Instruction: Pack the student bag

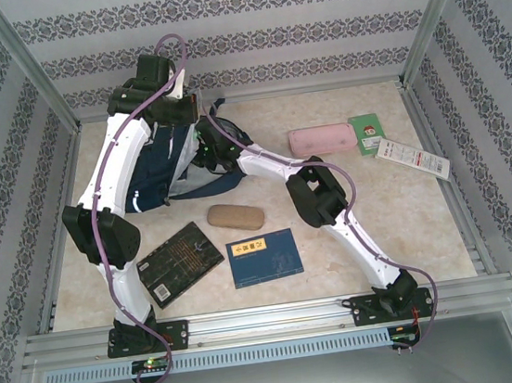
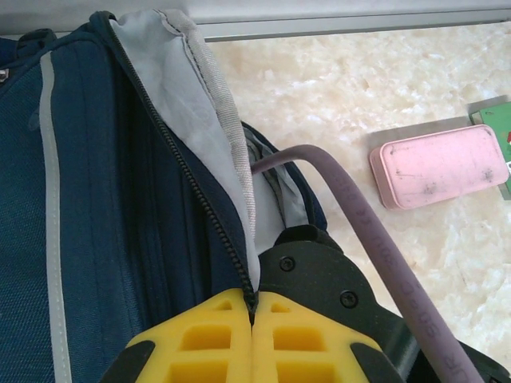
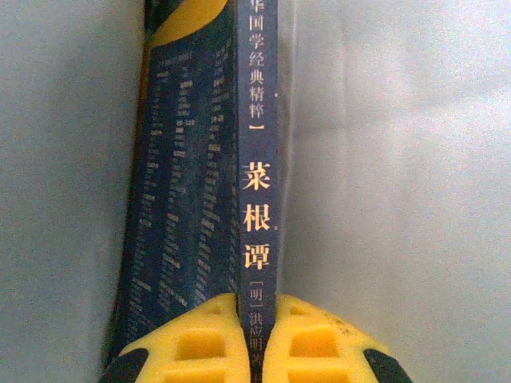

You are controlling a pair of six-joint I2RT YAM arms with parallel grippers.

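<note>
Navy student bag (image 2: 80, 199): left hand (image 2: 252, 315) clamped on zipper edge (image 2: 185, 177), right hand (image 3: 254, 319) clamped on book (image 3: 257, 159) inside. Risk: slipped edge, snagged book.

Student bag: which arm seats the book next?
Right: the right hand pinches the book amid grey lining; the left hand is shut on the student bag's zipper edge, likely holding it open.

Lab test cell: aluminium frame (image 1: 272, 318), wallpapered panels (image 1: 237, 35).
</note>
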